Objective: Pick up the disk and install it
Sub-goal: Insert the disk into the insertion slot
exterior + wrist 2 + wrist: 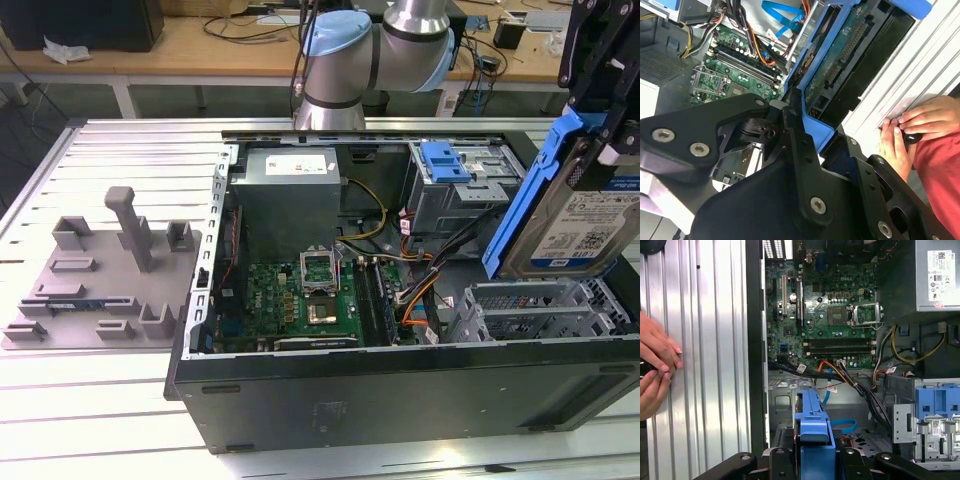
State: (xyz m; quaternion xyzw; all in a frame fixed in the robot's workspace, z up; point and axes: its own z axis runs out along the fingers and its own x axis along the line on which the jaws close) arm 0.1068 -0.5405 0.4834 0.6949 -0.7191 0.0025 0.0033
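Pickup part looks done: the fingers (792,142) are clamped on the disk (575,215), which hangs upright just above the open computer case (400,400), near its drive bay (540,315). It's not seated in there yet.

Upright disk (588,228) above open case (400,385)

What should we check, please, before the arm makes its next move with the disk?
1. Grip: gripper shut on the disk's blue carrier: ok.
2. Disk square to the cage under it: upright: ok.
3. Cage empty: cannot tell.
4. Cables off the cage: cannot tell.
5. Hands away from the arm: resting on the table beside the case: not ok.
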